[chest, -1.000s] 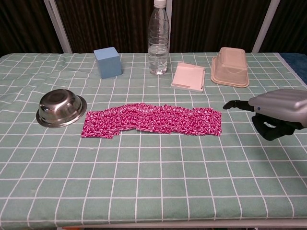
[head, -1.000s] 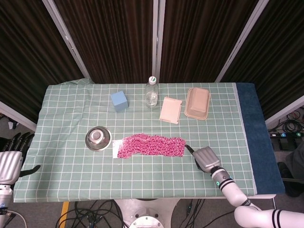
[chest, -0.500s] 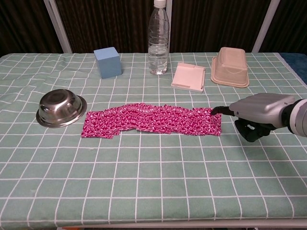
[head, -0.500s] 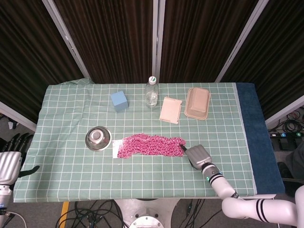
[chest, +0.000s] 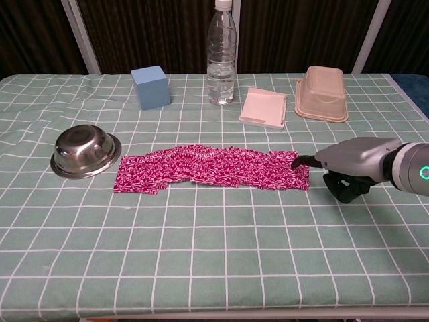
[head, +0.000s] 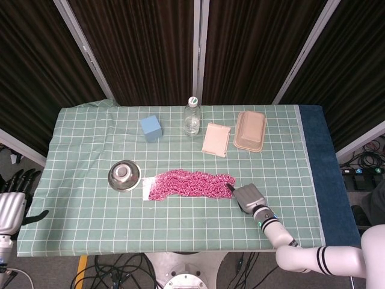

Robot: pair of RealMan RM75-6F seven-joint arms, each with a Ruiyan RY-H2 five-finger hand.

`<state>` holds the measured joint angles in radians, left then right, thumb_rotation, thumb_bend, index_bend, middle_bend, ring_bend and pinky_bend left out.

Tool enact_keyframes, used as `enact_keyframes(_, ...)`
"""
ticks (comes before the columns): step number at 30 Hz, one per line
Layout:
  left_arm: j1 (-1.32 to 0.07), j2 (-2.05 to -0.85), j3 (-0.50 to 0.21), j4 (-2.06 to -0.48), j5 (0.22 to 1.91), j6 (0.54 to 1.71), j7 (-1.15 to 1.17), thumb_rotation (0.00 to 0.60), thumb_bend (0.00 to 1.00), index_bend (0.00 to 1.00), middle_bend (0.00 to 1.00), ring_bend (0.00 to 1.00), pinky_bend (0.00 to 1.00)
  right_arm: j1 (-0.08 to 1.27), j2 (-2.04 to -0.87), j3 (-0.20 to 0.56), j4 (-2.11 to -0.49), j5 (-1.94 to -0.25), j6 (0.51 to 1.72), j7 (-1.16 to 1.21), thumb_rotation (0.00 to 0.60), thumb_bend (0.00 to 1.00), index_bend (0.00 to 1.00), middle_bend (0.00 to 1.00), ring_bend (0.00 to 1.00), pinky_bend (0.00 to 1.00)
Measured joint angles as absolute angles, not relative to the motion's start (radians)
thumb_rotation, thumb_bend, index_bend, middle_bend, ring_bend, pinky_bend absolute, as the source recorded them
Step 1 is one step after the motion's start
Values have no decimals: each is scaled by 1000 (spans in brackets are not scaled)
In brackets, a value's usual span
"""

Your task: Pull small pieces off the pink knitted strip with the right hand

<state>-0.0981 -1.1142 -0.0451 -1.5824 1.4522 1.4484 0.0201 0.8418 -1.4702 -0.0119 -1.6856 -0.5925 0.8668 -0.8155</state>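
Note:
The pink knitted strip lies flat across the middle of the green checked cloth. My right hand is low over the table at the strip's right end. One dark fingertip reaches onto that end, and the other fingers curl under the palm. Whether any yarn is pinched is hidden. My left hand hangs off the table's left edge with its fingers apart, holding nothing, and shows only in the head view.
A steel bowl sits just left of the strip. Along the back stand a blue cube, a water bottle, a flat white box and a beige lidded container.
My right hand has moved left and down, from a gap beside the strip until its fingertip lies on the strip's right end. The strip and the left hand have not moved.

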Motion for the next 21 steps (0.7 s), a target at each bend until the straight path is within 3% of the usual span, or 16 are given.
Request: enact_keyframes(21,-103,-1120,-42,-1590,1447,1432,37,600,22,103,90,15,172,809,-1366,-98,-1669,-588,871,-699,600,1000,97,862,896,832)
